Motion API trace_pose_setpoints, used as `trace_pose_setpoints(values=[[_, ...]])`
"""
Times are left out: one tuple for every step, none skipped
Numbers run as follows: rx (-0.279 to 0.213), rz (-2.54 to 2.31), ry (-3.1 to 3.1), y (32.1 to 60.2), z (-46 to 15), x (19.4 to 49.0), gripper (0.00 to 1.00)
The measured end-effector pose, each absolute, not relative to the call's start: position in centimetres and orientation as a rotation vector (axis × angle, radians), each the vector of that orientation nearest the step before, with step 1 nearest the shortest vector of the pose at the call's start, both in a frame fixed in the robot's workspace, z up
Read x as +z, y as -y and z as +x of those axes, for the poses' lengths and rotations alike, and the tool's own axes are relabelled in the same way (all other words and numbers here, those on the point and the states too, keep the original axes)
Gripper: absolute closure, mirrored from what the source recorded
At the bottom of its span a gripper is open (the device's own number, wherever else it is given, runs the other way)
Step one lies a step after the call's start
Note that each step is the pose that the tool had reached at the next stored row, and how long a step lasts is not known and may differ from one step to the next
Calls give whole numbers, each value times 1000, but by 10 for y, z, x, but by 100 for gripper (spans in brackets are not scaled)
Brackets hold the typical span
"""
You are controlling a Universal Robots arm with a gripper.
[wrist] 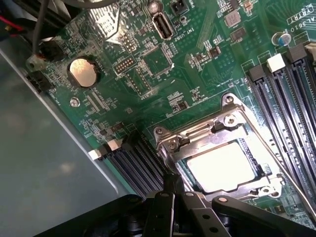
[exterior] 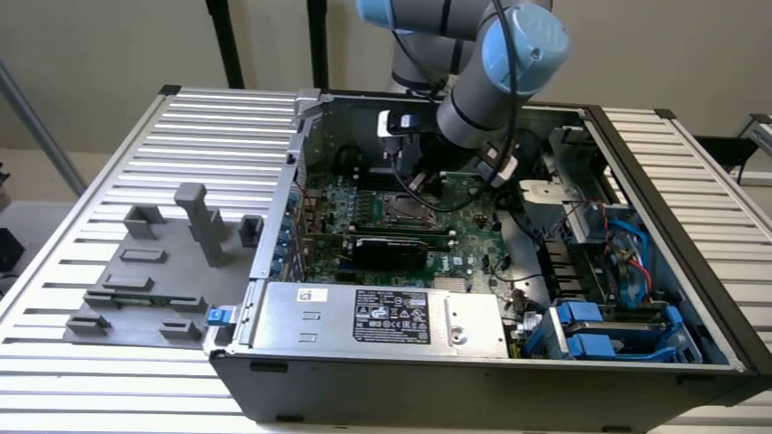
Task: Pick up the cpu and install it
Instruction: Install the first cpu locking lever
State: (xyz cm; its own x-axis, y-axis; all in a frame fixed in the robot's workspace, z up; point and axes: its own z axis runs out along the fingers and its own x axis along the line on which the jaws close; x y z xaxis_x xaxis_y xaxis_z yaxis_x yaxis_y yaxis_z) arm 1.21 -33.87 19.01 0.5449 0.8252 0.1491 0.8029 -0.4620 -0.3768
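Note:
The cpu [wrist: 224, 167], a pale square chip, lies flat inside the silver metal socket frame [wrist: 228, 114] on the green motherboard [wrist: 163, 94]. My gripper [wrist: 170, 190] is shut, its black fingers together just at the socket's edge beside the chip, with nothing between them. In the exterior view the arm reaches down into the open computer case [exterior: 483, 398], and the gripper [exterior: 417, 190] hangs just above the socket [exterior: 400, 211] in the middle of the board.
Dark memory slots [wrist: 291, 94] flank the socket, and a coin battery [wrist: 82, 71] sits further off. Inside the case are a black card [exterior: 386, 246], the power supply [exterior: 374, 315] and blue drive bays [exterior: 603, 330]. Grey fixture blocks [exterior: 157, 271] stand on the ribbed table [exterior: 230, 136].

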Motion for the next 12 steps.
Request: trace_pose_setpoints(values=[[76, -2382, 1328, 339, 13, 190, 89], [76, -2382, 1328, 339, 14, 189, 89], [75, -2382, 1328, 339, 15, 189, 89], [76, -2382, 1328, 339, 16, 188, 89], [76, -2382, 1328, 339, 17, 188, 89], [76, -2382, 1328, 339, 19, 187, 89], [75, -2382, 1328, 338, 20, 187, 89], [76, -2382, 1328, 339, 22, 187, 89], [76, -2382, 1328, 339, 23, 187, 89], [76, -2381, 1328, 339, 24, 187, 89], [76, -2381, 1327, 339, 24, 188, 89], [77, -2381, 1327, 338, 24, 189, 89]])
